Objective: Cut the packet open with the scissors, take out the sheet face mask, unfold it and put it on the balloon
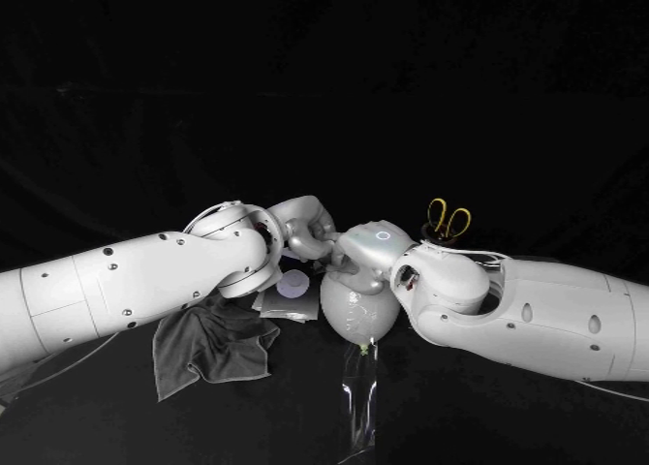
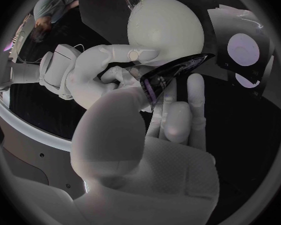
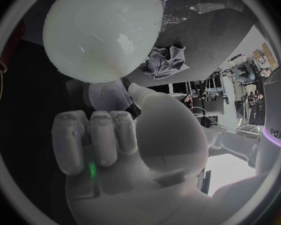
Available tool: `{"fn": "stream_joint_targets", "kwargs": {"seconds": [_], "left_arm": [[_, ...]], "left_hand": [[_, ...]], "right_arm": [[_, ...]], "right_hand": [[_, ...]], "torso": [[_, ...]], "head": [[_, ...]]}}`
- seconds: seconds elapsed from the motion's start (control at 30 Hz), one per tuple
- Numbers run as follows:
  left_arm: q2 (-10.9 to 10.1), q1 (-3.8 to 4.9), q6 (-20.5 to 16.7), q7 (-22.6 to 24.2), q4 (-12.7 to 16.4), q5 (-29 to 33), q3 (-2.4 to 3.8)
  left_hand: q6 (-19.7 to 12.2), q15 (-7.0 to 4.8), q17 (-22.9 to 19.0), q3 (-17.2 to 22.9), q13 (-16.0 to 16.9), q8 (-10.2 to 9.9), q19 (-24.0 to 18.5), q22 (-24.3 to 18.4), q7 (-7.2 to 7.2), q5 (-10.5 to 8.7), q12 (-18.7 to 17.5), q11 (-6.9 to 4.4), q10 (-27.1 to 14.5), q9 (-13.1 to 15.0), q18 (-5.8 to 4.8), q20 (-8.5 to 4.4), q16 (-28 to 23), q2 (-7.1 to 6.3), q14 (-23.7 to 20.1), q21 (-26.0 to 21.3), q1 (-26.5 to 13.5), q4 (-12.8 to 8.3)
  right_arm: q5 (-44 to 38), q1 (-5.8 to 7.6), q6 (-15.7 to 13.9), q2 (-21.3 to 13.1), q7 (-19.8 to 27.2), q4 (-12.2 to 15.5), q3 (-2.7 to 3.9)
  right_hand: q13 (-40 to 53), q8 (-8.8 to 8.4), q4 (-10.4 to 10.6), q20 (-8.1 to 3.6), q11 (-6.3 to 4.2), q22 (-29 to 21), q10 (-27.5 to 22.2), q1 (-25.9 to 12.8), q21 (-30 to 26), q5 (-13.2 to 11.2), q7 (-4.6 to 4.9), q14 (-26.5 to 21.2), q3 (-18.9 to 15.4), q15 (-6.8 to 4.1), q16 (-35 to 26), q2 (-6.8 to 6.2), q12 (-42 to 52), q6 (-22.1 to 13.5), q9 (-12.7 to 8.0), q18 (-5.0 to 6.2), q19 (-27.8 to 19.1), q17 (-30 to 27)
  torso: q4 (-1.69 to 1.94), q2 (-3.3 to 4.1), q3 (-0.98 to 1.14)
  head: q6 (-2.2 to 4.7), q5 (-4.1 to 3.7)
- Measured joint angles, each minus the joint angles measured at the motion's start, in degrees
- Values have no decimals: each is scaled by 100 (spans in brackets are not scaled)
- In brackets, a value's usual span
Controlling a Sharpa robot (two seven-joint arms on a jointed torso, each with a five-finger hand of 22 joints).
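The pale balloon [image 1: 359, 308] stands at the table's middle, just below both hands. In the left wrist view my left hand [image 2: 172, 120] pinches a dark, glossy packet in front of the balloon [image 2: 165, 27]. My right hand [image 2: 106, 75] meets the packet's other end with curled fingers, one finger lying against the balloon. In the head view the left hand [image 1: 305, 229] and right hand [image 1: 366, 254] touch above the balloon. The right wrist view shows the right hand [image 3: 100, 135] fisted by the balloon [image 3: 103, 30]. Other packets lie flat beside the balloon.
The scissors [image 1: 448, 221] with yellow handles stand upright behind my right wrist. A crumpled grey cloth [image 1: 210, 344] lies under my left forearm. A clear strip [image 1: 358, 392] runs from the balloon's base toward the table's front edge.
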Motion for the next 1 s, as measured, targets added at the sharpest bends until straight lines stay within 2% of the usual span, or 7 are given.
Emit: {"fn": "stream_joint_targets", "kwargs": {"seconds": [0.17, 0.27, 0.47, 0.9, 1.0], "left_arm": [[2, 0, 1, 1, 13, 2, 2], [2, 4, 1, 13, 24, 4, 6], [7, 8, 1, 44, 41, 9, 12], [14, 15, 0, 116, 41, 16, 19], [16, 16, -1, 131, 41, 18, 21]], "left_hand": [[-1, 0, -1, 17, 0, 0, 0, 0, 0, 0, 0, 0, 0, 0, -2, 0, 22, 0, 0, 0, 0, -17], [-1, 0, -1, 17, 2, 0, 0, 1, -1, 0, 2, 0, 0, 0, -3, 0, 22, -1, 0, 0, -1, -17], [-1, 0, -2, 17, 2, 0, 0, 4, -1, 0, 2, 0, 0, 0, -5, 0, 22, -7, 0, 0, -7, -17], [-3, 1, -3, 17, 2, 1, 0, 4, -2, 0, 2, 0, 0, 0, -8, 0, 21, -24, 0, 27, -24, -17], [-3, 1, -3, 17, 1, 3, 0, 3, -2, 0, 2, 0, 0, 0, -9, 0, 21, -29, 0, 27, -29, -17]], "right_arm": [[33, -9, -73, -35, 11, 44, 0], [48, -12, -145, -71, 19, 87, -3], [68, -19, -287, -173, 41, 213, -6], [79, -17, -574, -481, 93, 587, -4], [82, -13, -652, -548, 97, 678, 1]], "right_hand": [[1, 117, -67, -1, -15, 1, 11, 140, -1, 0, -104, -26, 240, -28, 0, 140, 0, 176, 22, 0, -1, -4], [0, 190, -155, -57, -86, 2, 1, 198, -1, -2, -159, -51, 401, -54, 0, 197, -1, 259, 50, 0, -6, -4], [-2, 302, -300, -108, -105, 4, -20, 294, -6, -21, -213, -62, 609, -66, -4, 99, -2, 335, 94, -1, 4, -2], [-3, 467, -525, -148, -122, 5, -37, 364, -12, 3, -211, -63, 784, -67, -20, -82, -17, 349, 105, 0, 2, 1], [-1, 489, -576, -148, -122, 4, -37, 347, -16, 4, -216, -63, 767, -68, -1, -161, -1, 354, 107, -1, 2, 1]], "torso": [[-3, -1, 1], [-5, -3, 3], [-10, -3, 3], [-12, -6, 4], [-10, -6, 4]], "head": [[-7, 12], [-6, 16], [7, 18], [1, 5], [1, 1]]}}
